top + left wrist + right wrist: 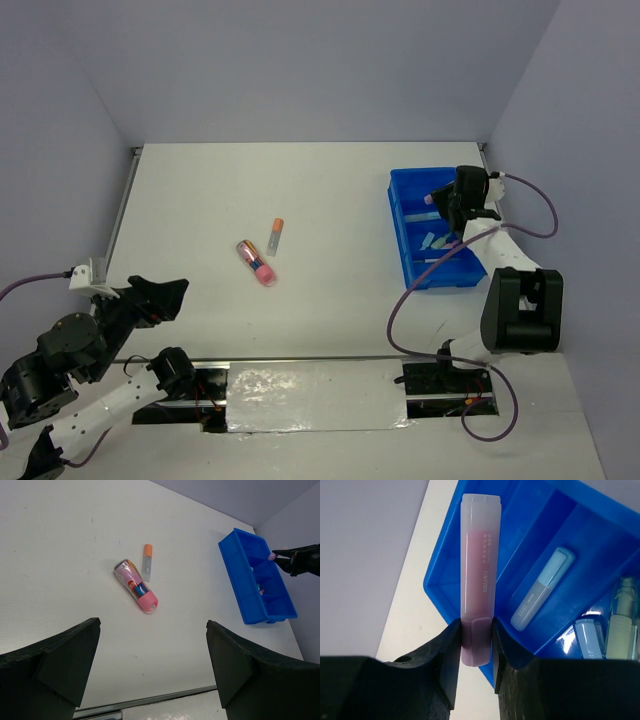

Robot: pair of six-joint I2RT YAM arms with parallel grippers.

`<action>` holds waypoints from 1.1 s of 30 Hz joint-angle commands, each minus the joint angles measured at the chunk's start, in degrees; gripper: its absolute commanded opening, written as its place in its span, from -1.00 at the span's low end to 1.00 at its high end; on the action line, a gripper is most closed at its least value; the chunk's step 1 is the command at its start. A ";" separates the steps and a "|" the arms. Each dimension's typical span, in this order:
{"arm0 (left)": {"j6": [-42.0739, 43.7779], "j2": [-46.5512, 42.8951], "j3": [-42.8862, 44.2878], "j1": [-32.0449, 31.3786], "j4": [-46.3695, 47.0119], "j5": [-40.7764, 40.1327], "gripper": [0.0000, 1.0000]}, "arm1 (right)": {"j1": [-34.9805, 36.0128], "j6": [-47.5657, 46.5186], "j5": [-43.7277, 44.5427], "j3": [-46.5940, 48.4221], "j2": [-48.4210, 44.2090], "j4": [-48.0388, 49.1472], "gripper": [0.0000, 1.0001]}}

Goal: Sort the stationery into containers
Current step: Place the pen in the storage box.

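Note:
My right gripper [476, 640] is shut on a pink marker [479, 575] and holds it over the far end of the blue tray [408, 255]; the gripper also shows in the top view [445, 200]. In the tray lie a light blue marker [542, 588], another blue piece [587, 636] and a pale green one [622, 630]. On the table lie a stubby pink item [257, 263] and a thin pen with an orange cap [274, 236], both also in the left wrist view [136, 585] [147, 562]. My left gripper [152, 665] is open and empty near the front left.
The tray [250, 575] stands at the right near the wall. A metal strip and foil patch [315, 395] run along the table's front edge. Grey walls close in the table at the back and both sides.

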 commanded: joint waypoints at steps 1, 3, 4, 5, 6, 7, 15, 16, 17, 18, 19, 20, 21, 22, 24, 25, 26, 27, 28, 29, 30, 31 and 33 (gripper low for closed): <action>0.42 -0.67 -0.27 -0.39 2.25 0.07 0.99 | -1.41 2.58 2.82 1.42 1.85 1.15 -0.84; 0.07 -0.49 -0.01 -0.39 1.90 -0.45 0.99 | -2.03 2.93 1.86 0.72 2.56 2.46 -0.78; -0.20 -0.49 -0.10 -0.30 1.81 -0.63 0.99 | -2.21 3.02 1.68 0.63 3.43 2.56 -0.77; -0.20 -0.58 -0.10 -0.30 1.81 -0.54 0.99 | -2.29 2.67 1.59 0.71 3.87 2.91 -0.73; -0.29 -0.41 -0.10 -0.30 1.81 -0.63 0.99 | -2.30 2.49 1.16 0.89 4.58 3.17 -0.72; -0.11 -0.14 -0.01 -0.21 1.81 -0.63 0.99 | -2.38 2.40 1.06 1.06 5.02 3.17 -0.71; 0.33 2.67 0.25 -0.21 1.98 -0.10 0.99 | -2.56 1.70 -1.40 0.72 8.01 4.23 -0.38; 0.42 2.76 0.17 -0.21 1.89 -0.02 0.99 | -2.56 1.70 -1.66 0.45 7.92 4.31 -0.28; 0.42 2.85 0.16 -0.21 1.98 -0.10 0.99 | -2.56 1.44 -1.75 0.28 7.84 4.32 -0.20; 0.50 2.85 0.16 -0.21 1.98 -0.10 0.99 | -2.56 1.26 -1.92 0.28 7.83 4.23 -0.13; 0.50 2.93 0.16 -0.21 1.98 -0.02 0.99 | -2.56 0.39 -2.53 0.45 7.92 4.31 -0.05; 0.50 3.02 0.16 -0.21 2.07 -0.02 0.99 | -2.56 0.03 -2.97 1.32 8.27 4.32 -0.02; 0.59 3.11 0.16 -0.04 2.16 0.16 0.99 | -2.56 -0.32 -3.24 1.76 8.45 3.97 0.04; 0.68 3.54 0.25 -0.12 2.07 0.07 0.99 | -2.56 -1.28 -4.03 2.29 8.62 3.79 0.12; 0.59 3.99 0.34 0.14 2.07 0.16 0.99 | -2.65 -2.07 -4.47 3.79 8.80 3.00 0.21; 0.68 4.60 0.34 0.31 2.07 0.25 0.99 | -2.56 -2.95 -4.82 4.23 8.71 2.13 0.23; 0.85 5.13 0.43 0.49 2.16 0.34 0.99 | -2.56 -3.31 -5.09 4.75 8.10 2.03 0.23; 1.12 5.65 0.43 1.19 2.33 0.34 0.99 | -2.47 -4.09 -5.44 4.93 7.58 1.86 0.23; 1.21 7.40 0.43 1.63 2.86 0.51 0.99 | -2.56 -4.62 -5.88 5.11 5.66 2.03 0.24; 1.12 8.90 0.69 2.24 3.21 0.51 0.99 | -2.56 -5.41 -7.36 5.20 4.59 2.38 0.24; 1.03 10.56 0.87 2.33 3.47 0.51 0.99 | -2.38 -7.59 -8.07 5.20 3.10 2.64 0.24; 1.38 14.41 0.52 2.25 6.87 1.29 0.99 | -2.21 -9.09 -10.43 5.81 -0.13 2.04 0.24; 3.66 20.04 0.43 2.34 11.71 3.32 0.99 | -0.98 -13.39 -15.10 6.42 -4.18 0.20 0.24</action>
